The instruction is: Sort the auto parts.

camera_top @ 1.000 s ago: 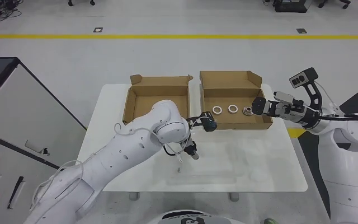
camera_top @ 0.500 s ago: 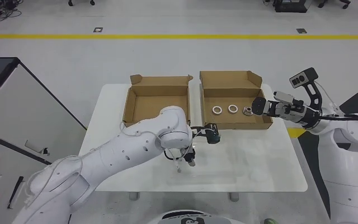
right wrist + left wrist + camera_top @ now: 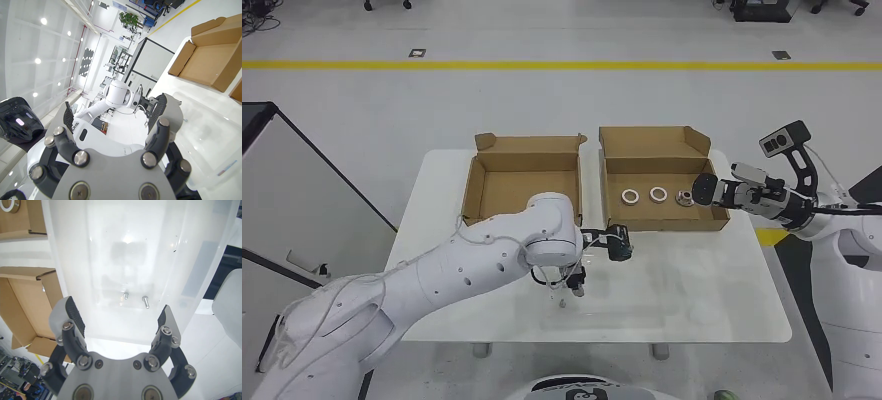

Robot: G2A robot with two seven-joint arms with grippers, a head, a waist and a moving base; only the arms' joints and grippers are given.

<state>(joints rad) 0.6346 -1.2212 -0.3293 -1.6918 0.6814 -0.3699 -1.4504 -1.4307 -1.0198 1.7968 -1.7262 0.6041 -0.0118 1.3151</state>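
Two small silver bolts (image 3: 145,301) (image 3: 126,295) lie on the floor of a clear plastic bin (image 3: 170,262) on the white table. My left gripper (image 3: 118,306) hangs open just above them, nothing between its fingers; in the top view it (image 3: 577,287) is near the table's front middle. The right cardboard box (image 3: 657,215) holds three ring-shaped parts (image 3: 630,196) (image 3: 657,194) (image 3: 682,196). The left cardboard box (image 3: 522,190) has a small silver part inside. My right gripper (image 3: 704,188) stands open and holds nothing at the right box's right wall; its wrist view shows it (image 3: 115,102) facing across the table.
The white table (image 3: 712,290) has open surface at the front right. The clear bin (image 3: 208,132) sits in front of the two boxes. The left box (image 3: 206,62) stands with its flaps up.
My left gripper has shifted slightly toward the table's front edge and down over the bolts, its wrist swinging right. The right arm has stayed put.
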